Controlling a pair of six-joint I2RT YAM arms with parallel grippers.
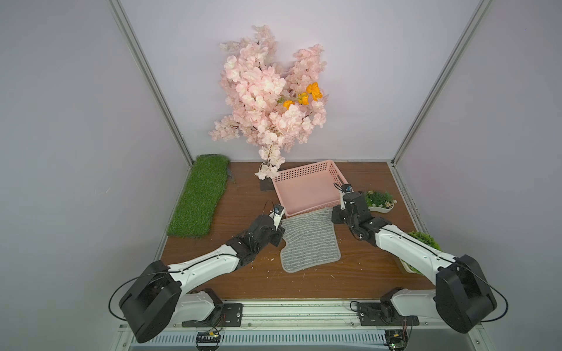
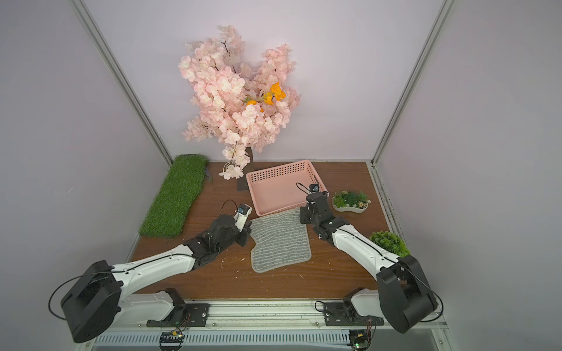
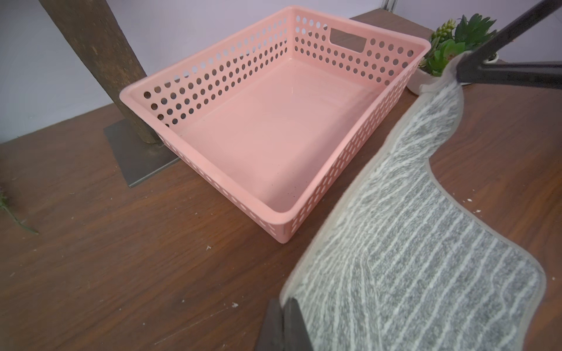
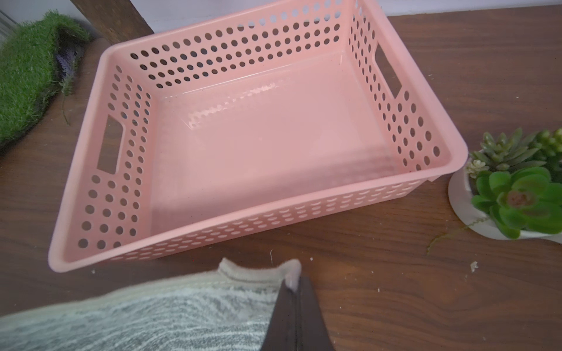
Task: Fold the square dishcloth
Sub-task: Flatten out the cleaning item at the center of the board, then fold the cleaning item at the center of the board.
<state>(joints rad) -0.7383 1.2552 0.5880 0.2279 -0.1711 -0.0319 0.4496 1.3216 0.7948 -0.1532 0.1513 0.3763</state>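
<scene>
Here the brown wooden bench [image 1: 365,273] carries everything. At its back stands a tall pink blossom tree [image 1: 267,100] with a few orange flowers, on a dark flat base. A strip of green grass mat [image 1: 199,197] runs along the left edge. Right of the tree's base sits the perforated pink basket [image 1: 304,171], with nothing in it.

The square dishcloth [image 1: 310,243], grey with thin whitish stripes, is in the middle of the bench just in front of the basket. Its near part lies flat on the wood, while its far edge is raised beside the basket's near wall. The left side edge curves inward.

A leafy green plant [image 1: 421,240] sits by the right edge, partly behind the right arm. A white planter of succulents [image 1: 380,202] stands just right of the basket.

The left claw [image 3: 282,307] is pinched together on the cloth's far left corner. The right claw [image 4: 293,291] is pinched together on the far right corner, where the grey trim pokes out past its tips. Small pale crumbs dot the wood around the cloth.
</scene>
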